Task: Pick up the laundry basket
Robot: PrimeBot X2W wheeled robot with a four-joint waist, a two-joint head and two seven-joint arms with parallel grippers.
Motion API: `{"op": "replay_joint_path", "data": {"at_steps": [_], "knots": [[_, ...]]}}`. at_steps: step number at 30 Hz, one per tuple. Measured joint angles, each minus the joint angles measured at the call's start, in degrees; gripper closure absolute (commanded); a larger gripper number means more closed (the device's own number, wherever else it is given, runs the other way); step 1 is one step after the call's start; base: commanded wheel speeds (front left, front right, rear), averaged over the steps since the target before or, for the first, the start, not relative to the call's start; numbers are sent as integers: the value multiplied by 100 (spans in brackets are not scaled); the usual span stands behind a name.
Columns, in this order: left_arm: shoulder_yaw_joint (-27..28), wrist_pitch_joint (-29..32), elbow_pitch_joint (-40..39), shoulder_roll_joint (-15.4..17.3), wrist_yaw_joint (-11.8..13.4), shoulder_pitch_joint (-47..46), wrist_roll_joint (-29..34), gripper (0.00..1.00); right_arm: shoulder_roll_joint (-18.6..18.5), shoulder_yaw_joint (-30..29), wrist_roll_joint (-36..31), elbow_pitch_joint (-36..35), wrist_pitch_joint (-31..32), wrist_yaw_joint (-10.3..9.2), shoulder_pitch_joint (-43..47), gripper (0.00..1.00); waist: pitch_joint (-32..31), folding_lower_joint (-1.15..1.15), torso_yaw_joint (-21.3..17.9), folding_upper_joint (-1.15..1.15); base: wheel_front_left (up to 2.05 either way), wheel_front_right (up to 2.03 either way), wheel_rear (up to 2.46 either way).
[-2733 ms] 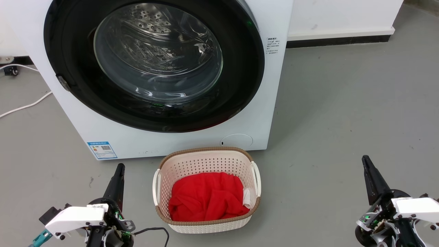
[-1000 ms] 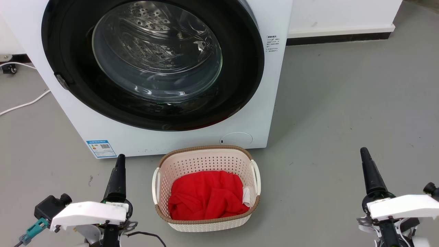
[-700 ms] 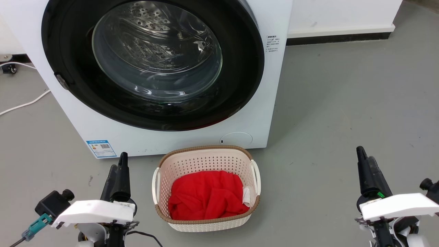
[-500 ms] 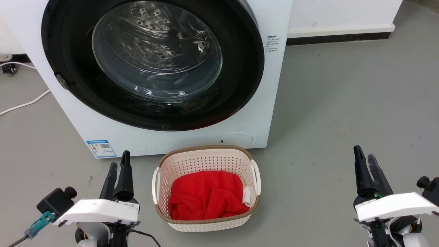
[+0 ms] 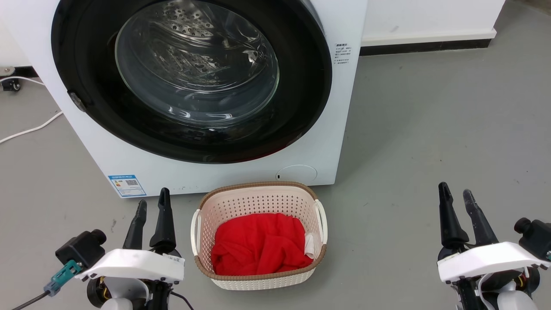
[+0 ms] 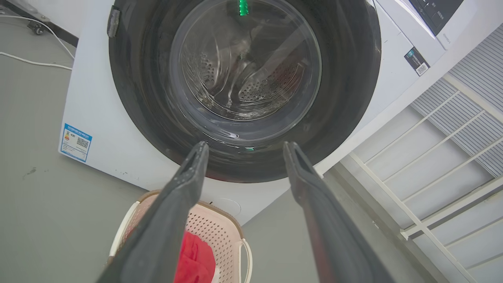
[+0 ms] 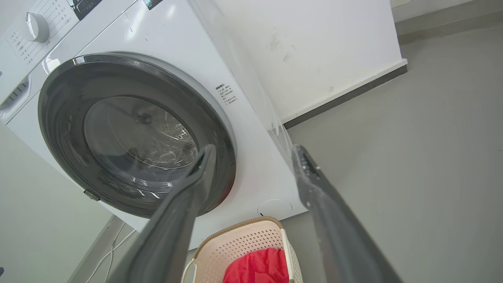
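The laundry basket (image 5: 258, 202) stands on the grey floor just in front of the washing machine, cream with a brown rim and white side handles, holding a red cloth (image 5: 258, 247). My left gripper (image 5: 153, 204) hovers open just left of the basket's left handle (image 5: 195, 232), not touching it. Far off to the right, my right gripper (image 5: 455, 193) is open and well apart from the basket. The left wrist view has the basket (image 6: 220, 232) low between the spread fingers (image 6: 184, 188). In the right wrist view the basket (image 7: 243, 243) sits at the bottom.
A white front-loading washing machine (image 5: 335, 129) with its round door shut rises right behind the basket. A white cable (image 5: 30, 129) lies on the floor at the left. A white wall with a dark skirting (image 5: 426, 47) runs behind. Open grey floor (image 5: 430, 129) stretches right.
Both grippers went from shut to open, their fingers spreading apart. The left gripper drifted slightly right, toward the basket, and the right one slightly left. The basket stayed put.
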Motion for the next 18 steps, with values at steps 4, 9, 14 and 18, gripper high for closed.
{"op": "replay_joint_path", "data": {"at_steps": [4, 9, 14, 18], "knots": [[-35, -58, -15, 1, 16, -2, 270, 0, 0, 7, -285, -30, -62, 0, 1, 0, 7, 0, 2, 0, 0, 0, 0], [-66, -136, -21, 1, 32, -14, 611, 0, 0, 2, -609, -43, -136, 0, 1, 0, 16, 0, 5, 0, 0, 0, 0], [-82, -209, -19, 2, 43, -14, 929, 0, -1, 0, -889, -52, -201, 0, 1, 0, 30, 0, 7, 0, 0, 0, 0], [-98, -264, -20, 2, 66, -15, 1161, 0, -1, 10, -1127, -52, -270, 0, 2, 0, 41, 0, 12, 0, 0, 0, 0]]}}
